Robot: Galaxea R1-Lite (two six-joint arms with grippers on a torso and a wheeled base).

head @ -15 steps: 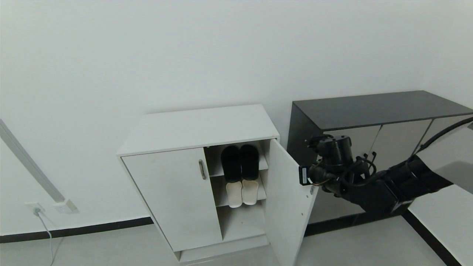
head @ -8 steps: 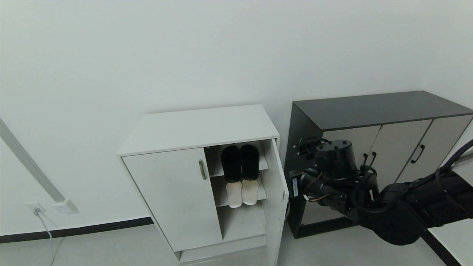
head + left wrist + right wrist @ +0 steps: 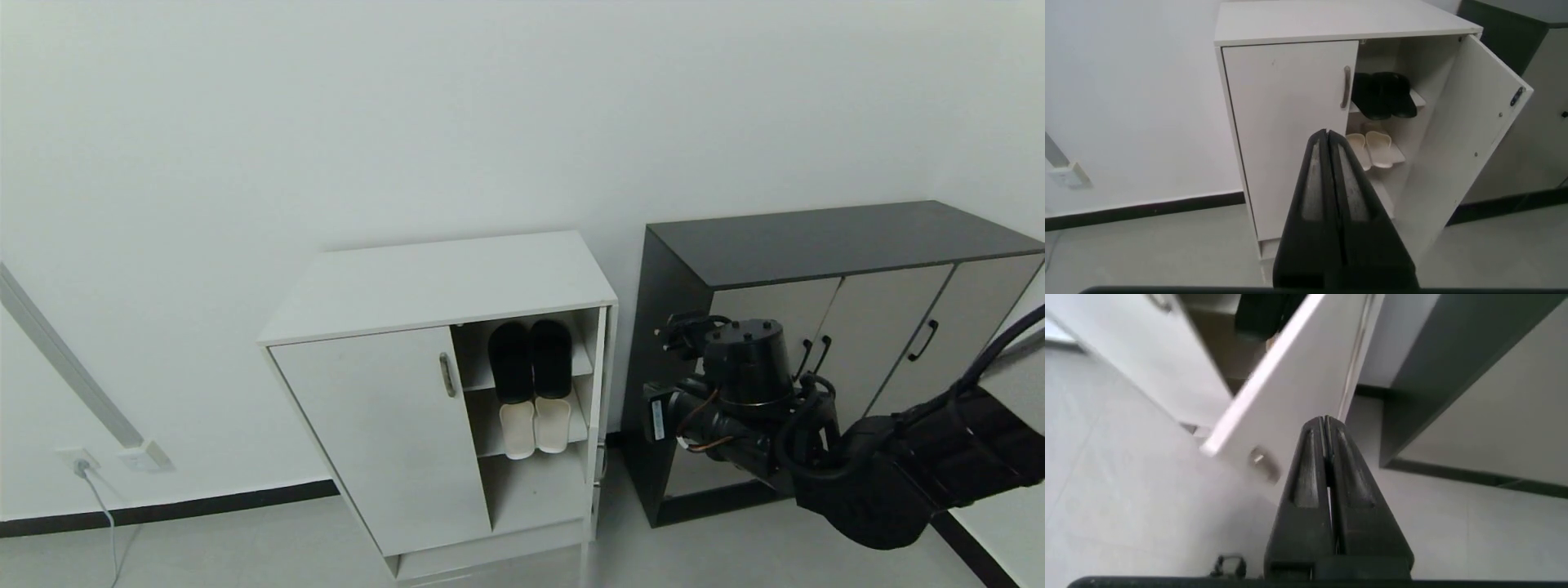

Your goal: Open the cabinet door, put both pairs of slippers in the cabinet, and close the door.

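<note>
The white cabinet (image 3: 441,282) stands against the wall with its left door (image 3: 384,433) shut. Its right door (image 3: 598,408) stands open, edge-on in the head view. A pair of black slippers (image 3: 531,358) lies on the top shelf and a pair of white slippers (image 3: 535,425) on the shelf below. My right arm (image 3: 735,392) sits just right of the open door. My right gripper (image 3: 1328,425) is shut and empty, close to the door's outer face (image 3: 1290,384) near its handle (image 3: 1259,460). My left gripper (image 3: 1328,135) is shut and empty, held back from the cabinet front (image 3: 1290,122).
A dark-topped sideboard (image 3: 816,237) with grey doors stands right of the white cabinet, with a narrow gap between them. A wall socket (image 3: 77,464) with a cable and a slanted conduit (image 3: 65,367) are on the left. Grey floor (image 3: 204,547) lies in front.
The right door has swung from wide open toward the cabinet and is now edge-on. My right arm has moved left along with it.
</note>
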